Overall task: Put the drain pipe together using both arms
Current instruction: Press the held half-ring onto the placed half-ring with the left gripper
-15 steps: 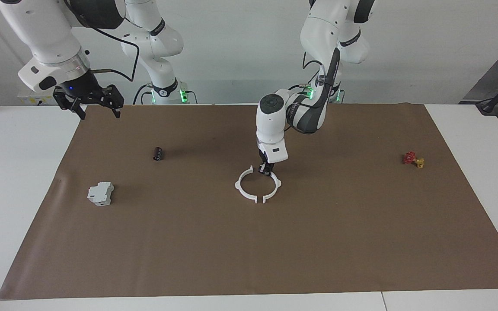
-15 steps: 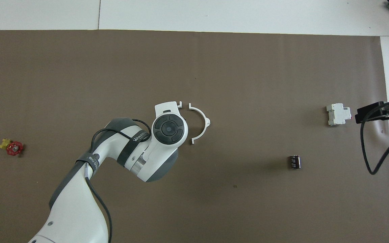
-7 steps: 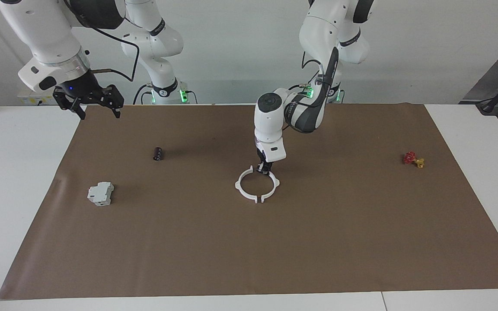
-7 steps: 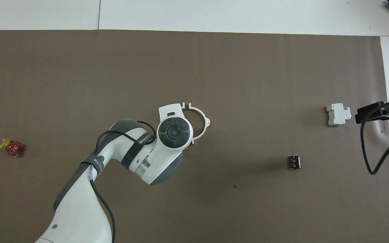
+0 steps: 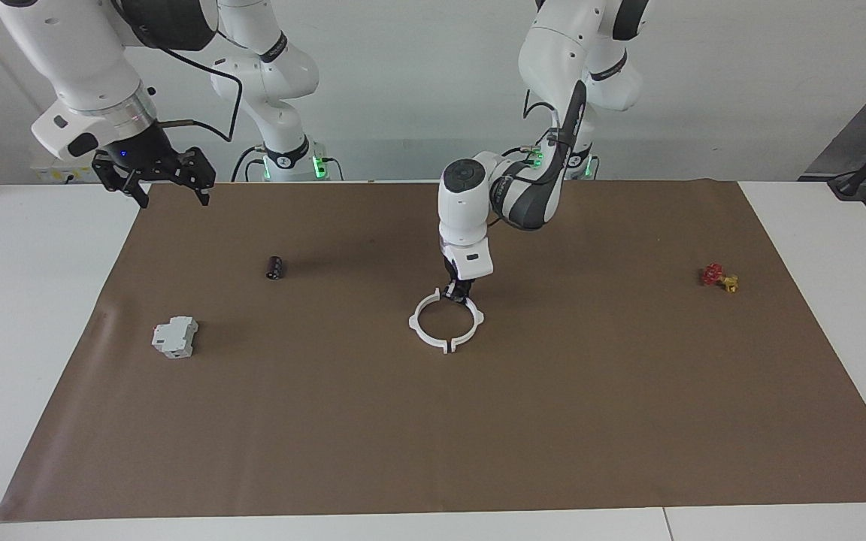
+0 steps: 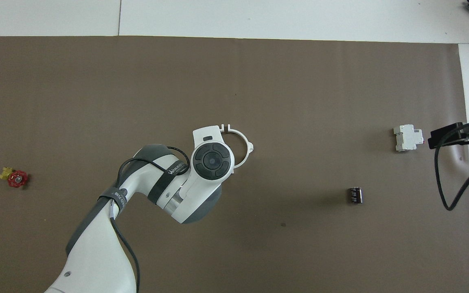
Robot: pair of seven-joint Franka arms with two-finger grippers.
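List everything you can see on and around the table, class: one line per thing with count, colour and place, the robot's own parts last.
Thin plastic half-ring arcs: two, white, mid-mat, ends almost meeting as a ring.
Boxy plastic block: one, grey-white, toward the right arm's end.
Small cylinder: one, black, nearer the robots than the block.
Small valve-like piece: one, red and yellow, toward the left arm's end.
Paper mat: one, brown, covering the white table.
Left hand: shut on one arc.
Right hand: open, waiting over the mat's corner.
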